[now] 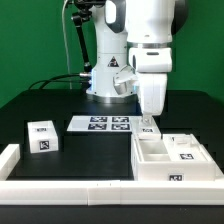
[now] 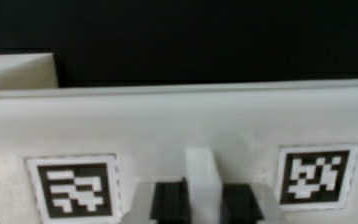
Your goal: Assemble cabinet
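On a black table [image 1: 30,105], the white robot arm [image 1: 150,30] reaches down over the cabinet [image 1: 150,170], which sits at the front of the table on the exterior view's right, open side up, just inside a long white rail [image 1: 70,190]. The marker board [image 1: 103,125] lies near the arm's base, and a small tagged block [image 1: 42,137] stands well apart on the exterior view's left. The gripper [image 1: 148,124] hangs at the cabinet's back edge. In the wrist view its dark fingers [image 2: 165,203] flank a narrow white rib [image 2: 197,175] between two tags [image 2: 73,187]; the jaws are gripping it.
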Controlling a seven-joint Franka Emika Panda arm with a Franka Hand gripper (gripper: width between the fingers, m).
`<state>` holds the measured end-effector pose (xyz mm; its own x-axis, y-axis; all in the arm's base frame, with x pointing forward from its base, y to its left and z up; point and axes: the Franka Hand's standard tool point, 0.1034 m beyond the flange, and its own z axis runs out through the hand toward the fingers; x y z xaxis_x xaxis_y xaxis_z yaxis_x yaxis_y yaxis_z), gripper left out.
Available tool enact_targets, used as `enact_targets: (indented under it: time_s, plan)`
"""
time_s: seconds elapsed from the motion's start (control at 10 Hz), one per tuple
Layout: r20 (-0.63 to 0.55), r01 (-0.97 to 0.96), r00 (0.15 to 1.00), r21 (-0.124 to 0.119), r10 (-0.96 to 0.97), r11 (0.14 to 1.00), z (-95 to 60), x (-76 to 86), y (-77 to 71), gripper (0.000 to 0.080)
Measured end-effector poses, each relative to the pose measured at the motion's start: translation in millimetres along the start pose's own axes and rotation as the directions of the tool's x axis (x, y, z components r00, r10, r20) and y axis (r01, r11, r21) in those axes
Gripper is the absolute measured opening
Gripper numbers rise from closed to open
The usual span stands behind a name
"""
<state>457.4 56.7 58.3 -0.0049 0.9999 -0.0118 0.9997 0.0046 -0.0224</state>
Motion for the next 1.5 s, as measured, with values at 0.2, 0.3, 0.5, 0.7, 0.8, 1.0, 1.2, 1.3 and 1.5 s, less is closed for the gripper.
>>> enact_targets:
  time_s: [0.2, 0.3, 0.5, 0.7, 0.8, 1.0, 1.2, 1.3, 1.5]
  plan:
    - [-0.007, -0.002, 1.000, -0.019, 0.002, 1.000, -0.9, 1.4, 3.1, 0.0068]
    - [-0.013, -0.002, 1.000, -0.027, 0.002, 1.000, 0.2, 2.3, 1.7, 0.0068]
    - [-0.013, -0.002, 1.000, -0.027, 0.002, 1.000, 0.0, 2.1, 2.0, 0.0068]
    - [-0.015, -0.002, 1.000, -0.030, 0.002, 1.000, 0.6, 1.3, 3.6, 0.0068]
    - [-0.019, -0.003, 1.000, -0.035, 0.003, 0.999, 0.8, 1.3, 11.9, 0.0068]
    - [-0.024, 0.002, 1.000, -0.045, -0.003, 0.999, 0.0, 1.7, 28.4, 0.0068]
    - [-0.024, 0.051, 0.998, -0.053, -0.052, 0.997, -2.3, -0.9, 48.1, 0.0068]
    - [-0.024, 0.069, 0.997, -0.056, -0.071, 0.996, -2.5, -1.0, 50.1, 0.0068]
    - [-0.023, 0.066, 0.997, -0.056, -0.068, 0.996, -2.7, -1.0, 50.1, 0.0068]
